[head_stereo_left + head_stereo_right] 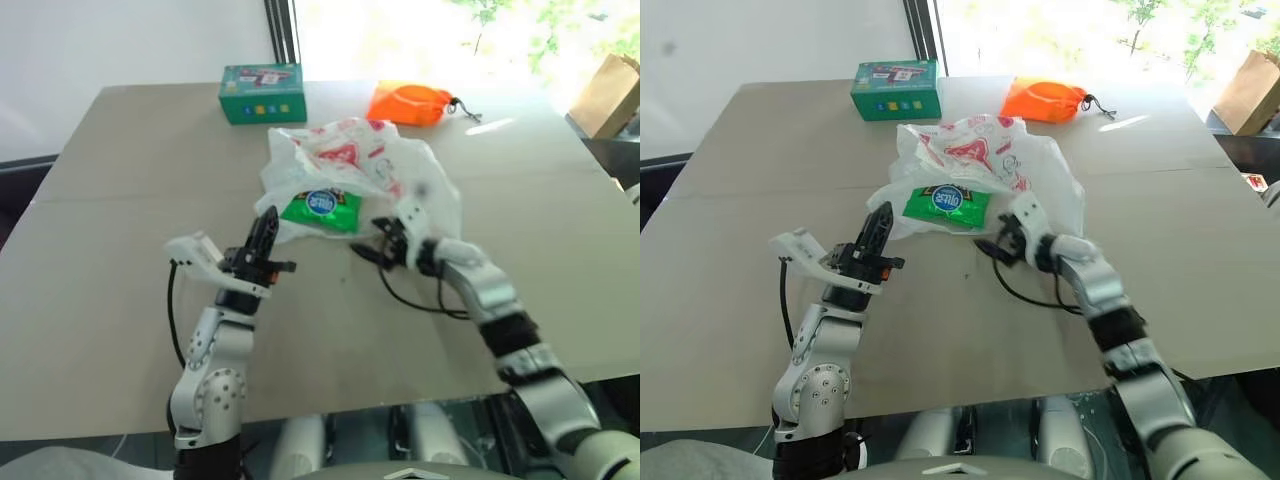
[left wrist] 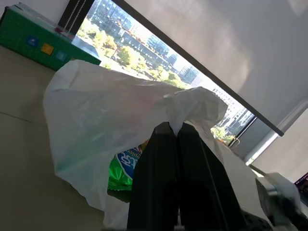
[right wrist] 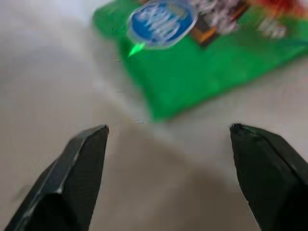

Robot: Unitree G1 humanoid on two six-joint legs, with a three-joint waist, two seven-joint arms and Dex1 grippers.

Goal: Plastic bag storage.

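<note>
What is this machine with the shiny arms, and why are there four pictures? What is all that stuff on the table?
It is a robot with two arms, and each arm ends in a gripper with two black fingers. Two pictures come from cameras in its head, looking down over its arms. The other two come from little cameras on its wrists, looking along the fingers.

On the table lie a plastic bag with red print, a green snack packet by the bag's near edge, a green box and an orange pouch farther back.

The left gripper is shut, pinching the bag's thin plastic. The right gripper is wide open and holds nothing; it points at the snack packet.
</note>
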